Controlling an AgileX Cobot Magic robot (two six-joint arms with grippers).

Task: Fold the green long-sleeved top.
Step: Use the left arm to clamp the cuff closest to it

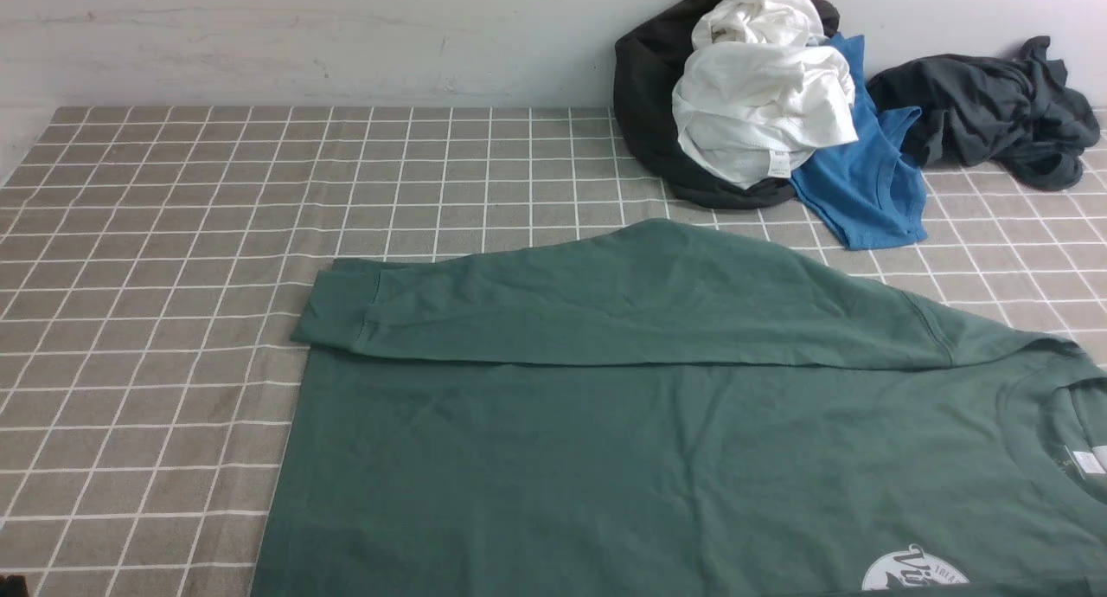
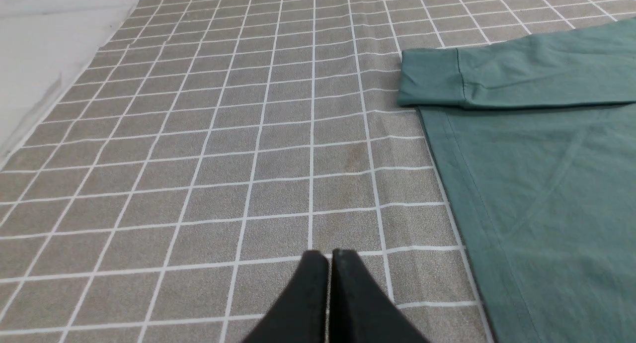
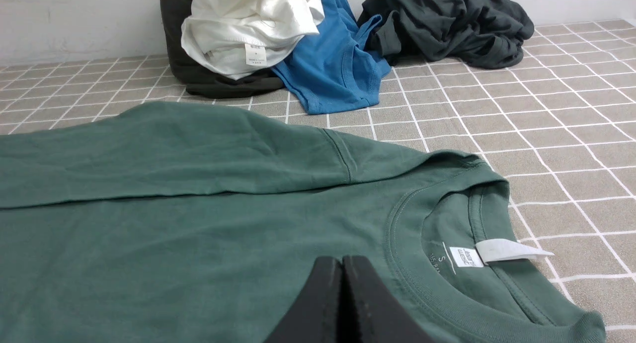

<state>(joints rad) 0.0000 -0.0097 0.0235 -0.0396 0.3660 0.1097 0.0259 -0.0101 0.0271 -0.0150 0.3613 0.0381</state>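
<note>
- Green cotton fabric: the green long-sleeved top (image 1: pixel 605 458) lies flat, front side up, on the checked tablecloth (image 1: pixel 173 234), in the near right part of the table as seen from the front view.
- One sleeve (image 1: pixel 623 303) is laid across the body of the top. Its ribbed cuff (image 1: pixel 337 307) reaches slightly past the hem on the robot's left side.
- The round neckline (image 3: pixel 397 233) is at the robot's right, with a white neck tag (image 3: pixel 512 250) projecting from the collar. The white round chest logo (image 1: pixel 912 573) is partly covered by a fold of green fabric.
- Left gripper (image 2: pixel 329 254): jaws pressed together, nothing held. It is positioned over bare tablecloth, beside the hem and apart from the fabric.
- Right gripper (image 3: pixel 342 259): jaws pressed together, nothing held. It is positioned over the chest area, just beside the neckline. Contact with the fabric cannot be determined.
- At the rear wall, a white garment (image 1: pixel 761 104) rests on a black garment (image 1: pixel 649 86) and a blue tee (image 1: pixel 865 190). A dark grey garment (image 1: pixel 986 112) lies to their right. All are apart from the top.
</note>
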